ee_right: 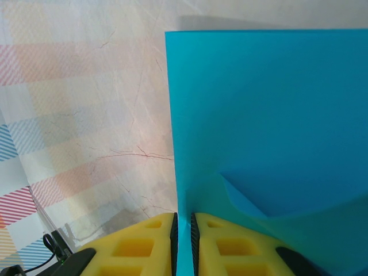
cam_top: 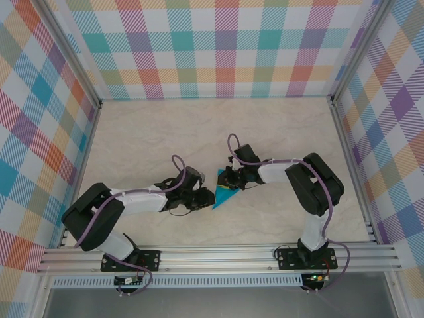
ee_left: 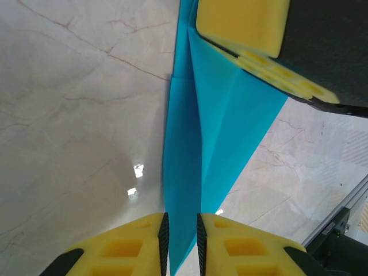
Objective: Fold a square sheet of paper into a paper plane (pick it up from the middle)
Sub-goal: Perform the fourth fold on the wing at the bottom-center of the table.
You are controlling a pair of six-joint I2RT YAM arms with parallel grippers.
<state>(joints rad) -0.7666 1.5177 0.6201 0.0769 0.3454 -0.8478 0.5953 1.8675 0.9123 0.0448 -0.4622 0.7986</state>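
1. The teal paper (cam_top: 220, 196) sits folded on the pale marble-look table (cam_top: 199, 126). It is a short way beyond the aluminium rail (cam_top: 218, 255), roughly opposite the rail's middle.
2. From overhead the paper reads as a small triangle, and its narrow end is the end nearer the rail.
3. The left gripper (cam_top: 205, 197) reaches in from the arm mounted toward the rail's left end. It meets the paper on the triangle's left edge.
4. In the left wrist view the left gripper (ee_left: 181, 244) has its yellow pads (ee_left: 123, 250) drawn almost together. A thin edge of the paper (ee_left: 224, 126) shows in the slit between them.
5. From that slit the paper runs away as a tall layered strip. Straight creases show along it, and a wider flap spreads off to one side.
6. The right gripper (cam_top: 228, 185) comes from the arm mounted toward the rail's right end. It is at the paper's upper part, farther from the rail than the left gripper.
7. In the right wrist view the right gripper (ee_right: 183, 244) is likewise nearly closed, with the paper's edge between its pads (ee_right: 138, 247).
8. Beyond that gripper a broad flat face of the paper (ee_right: 264, 115) stands up, with a smaller flap curling near the pads.
9. The left wrist view also shows the right gripper's yellow pad (ee_left: 241, 20) at the paper's far end.
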